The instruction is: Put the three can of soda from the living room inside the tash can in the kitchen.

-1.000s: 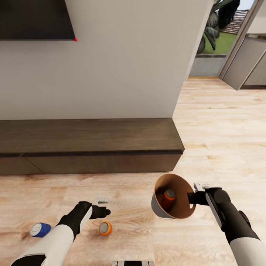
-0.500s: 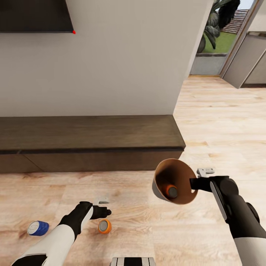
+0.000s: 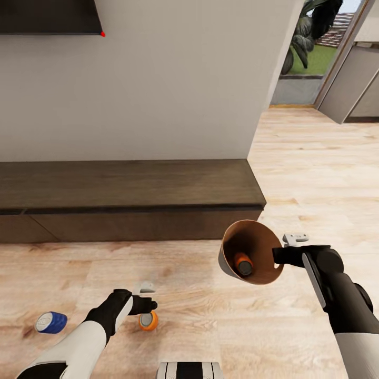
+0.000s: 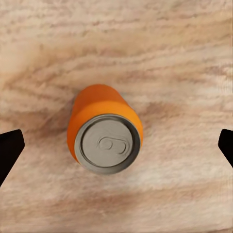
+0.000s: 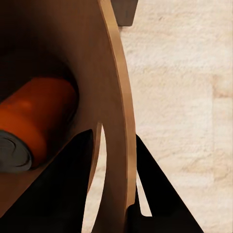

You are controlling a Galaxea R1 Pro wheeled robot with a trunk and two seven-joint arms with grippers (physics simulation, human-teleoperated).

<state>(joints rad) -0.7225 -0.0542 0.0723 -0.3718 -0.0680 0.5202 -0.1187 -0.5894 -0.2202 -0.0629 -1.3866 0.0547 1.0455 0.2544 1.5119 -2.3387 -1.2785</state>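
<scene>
1. My right pincer (image 3: 277, 256) is clamped on the rim of the tash can (image 3: 231, 261), one finger inside the wall and one outside, beside the slot handle. I have the bucket roughly upright in the air, its mouth turned toward the camera.
2. One orange can (image 3: 242, 262) lies in the tash can, against its coppery inner wall.
3. A second orange can (image 4: 104, 128) stands upright on the wood floor (image 3: 295, 173), left of the tash can. My left pincer (image 3: 149, 303) hangs over it, spread wide, touching nothing.
4. The blue can (image 3: 51, 322) stands upright on the floor, further left of the tash can.
</scene>
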